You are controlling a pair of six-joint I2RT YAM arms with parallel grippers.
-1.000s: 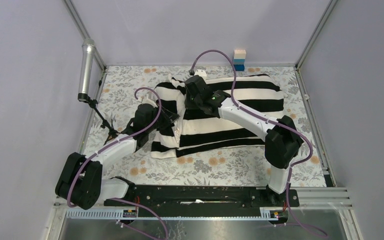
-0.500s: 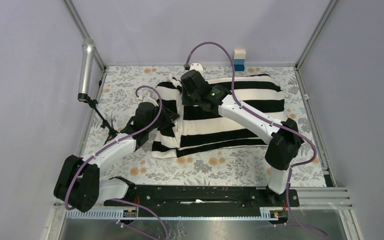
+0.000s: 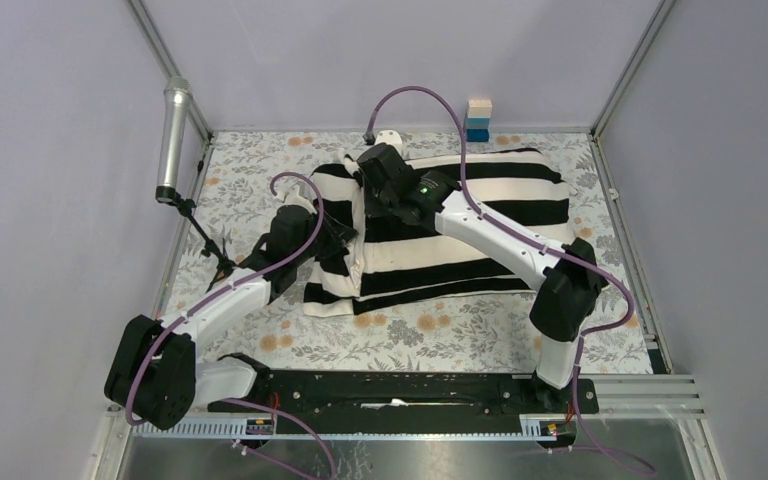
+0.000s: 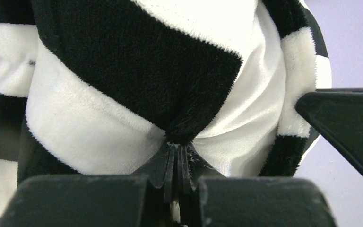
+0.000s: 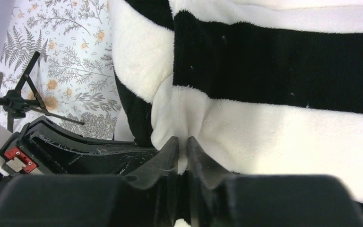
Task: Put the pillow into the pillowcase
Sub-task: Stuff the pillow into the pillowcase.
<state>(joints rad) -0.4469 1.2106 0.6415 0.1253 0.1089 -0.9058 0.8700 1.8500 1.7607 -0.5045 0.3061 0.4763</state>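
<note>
Pillowcase (image 3: pixel 460 225) lies bulging on the table (image 3: pixel 260 180) seen from above, apparently nearly filled. Left wrist: left end effector (image 4: pixel 177 149) clamps the striped hem, with what looks like the smooth cream pillow (image 4: pixel 246 113) showing at the mouth. Right wrist: right end effector (image 5: pixel 182 142) pinches a white pillowcase fold. Covering that last bit is likely what is left.

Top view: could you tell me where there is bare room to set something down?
Free: floral strip between pillowcase and arm bases; far-left corner by the microphone. Crowded: pillowcase's left end, pinched by left gripper and right gripper.

Open floral cloth (image 3: pixel 400 335) near side of pillowcase (image 3: pixel 520 190); mic stand (image 3: pixel 173 138) at L edge, block stack (image 3: pixel 478 120) far back
</note>
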